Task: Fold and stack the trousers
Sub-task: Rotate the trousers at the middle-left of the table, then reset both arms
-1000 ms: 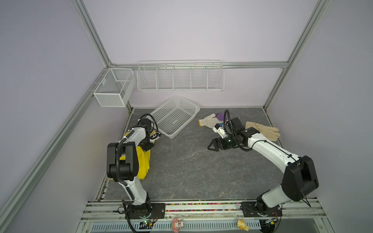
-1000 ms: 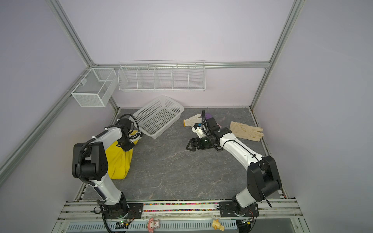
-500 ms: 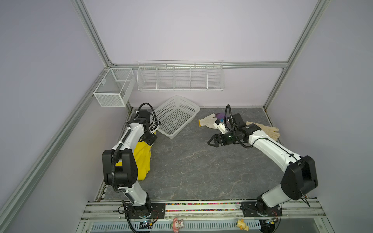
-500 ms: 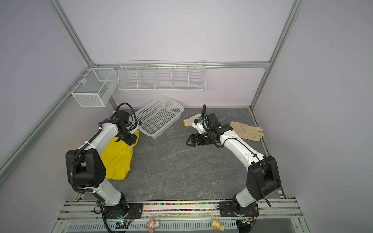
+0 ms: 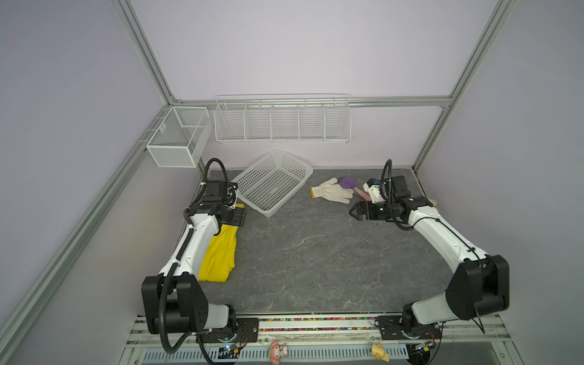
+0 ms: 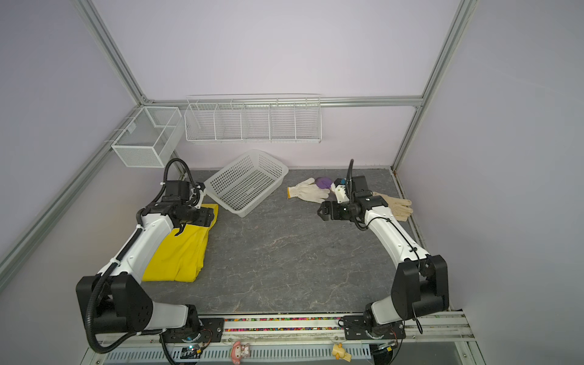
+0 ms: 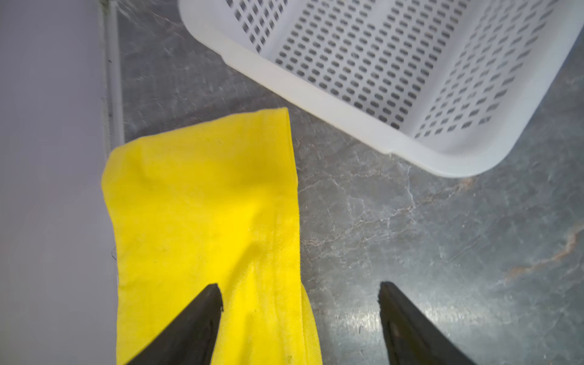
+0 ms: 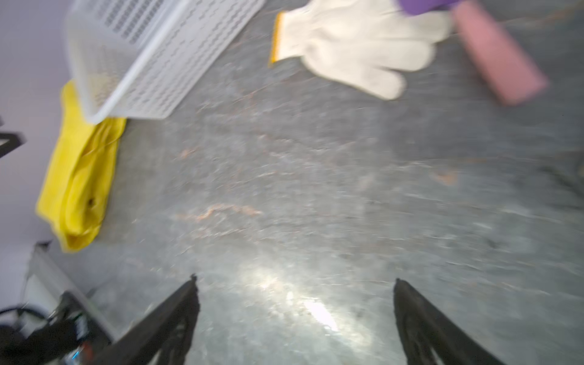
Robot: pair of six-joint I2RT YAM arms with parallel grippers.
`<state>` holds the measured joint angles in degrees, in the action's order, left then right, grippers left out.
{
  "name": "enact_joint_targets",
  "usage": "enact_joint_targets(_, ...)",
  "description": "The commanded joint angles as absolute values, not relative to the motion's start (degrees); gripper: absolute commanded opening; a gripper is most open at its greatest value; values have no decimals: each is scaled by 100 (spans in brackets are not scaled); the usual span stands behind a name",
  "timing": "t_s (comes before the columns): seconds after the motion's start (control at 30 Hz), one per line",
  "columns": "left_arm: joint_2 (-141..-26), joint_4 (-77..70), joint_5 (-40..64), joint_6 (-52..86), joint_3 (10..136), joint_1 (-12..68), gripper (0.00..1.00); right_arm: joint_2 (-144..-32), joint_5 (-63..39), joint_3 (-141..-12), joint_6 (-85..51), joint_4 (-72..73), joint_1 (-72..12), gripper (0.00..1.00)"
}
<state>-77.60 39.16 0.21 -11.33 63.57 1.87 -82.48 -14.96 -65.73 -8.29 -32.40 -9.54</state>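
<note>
In both top views the left arm (image 5: 197, 243) covers the left side of the trousers (image 6: 183, 252) (right wrist view: all blurred).

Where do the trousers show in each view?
In a top view: trousers at the left edge of the table, partly behind the left arm.
In a top view: same place, more fabric visible.
Left wrist: trousers beside the basket, below the open left gripper.
Right wrist: blurred; trousers partly hidden behind the basket.
Shared landmark: the basket, in both top views too.
</note>
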Motion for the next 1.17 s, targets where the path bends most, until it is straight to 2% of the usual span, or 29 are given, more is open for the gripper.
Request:
enact_joint_targets(0.0, -7389, 2570, -370, -234, 5674, 78, 84, -7785, -335, -5998, -681, -2409, -423, 89)
enact_joint_targets(0.13, -7126, 826, -221, 261, 4614, -269, 88, -7660, 209, -5311, -904, -1371, 179, 89)
enact_joint_targets(0.17, -7152, 400, -260, 250, 4391, -272, 100, -7675, 416, -5134, -915, -1059, 253, 89)
enact_joint_targets(0.33, -7347, -484, -243, 305, 3920, -279, 99, -7549, 1077, -3995, -508, 787, 307, 89)
enact_joint_targets(0.53, -7519, -2480, -265, 369, 2813, -281, 99, -8001, 834, -2978, -259, 2856, 330, 89)
enact_joint_targets(0.63, -7613, -2555, -71, 335, 2770, -281, 99, -8472, 627, -2869, -272, 3510, 319, 89)
enact_joint_targets(1.13, -8293, -2635, 629, 374, 3315, -281, 99, -8598, 505, -2852, 48, 3663, 99, 88)
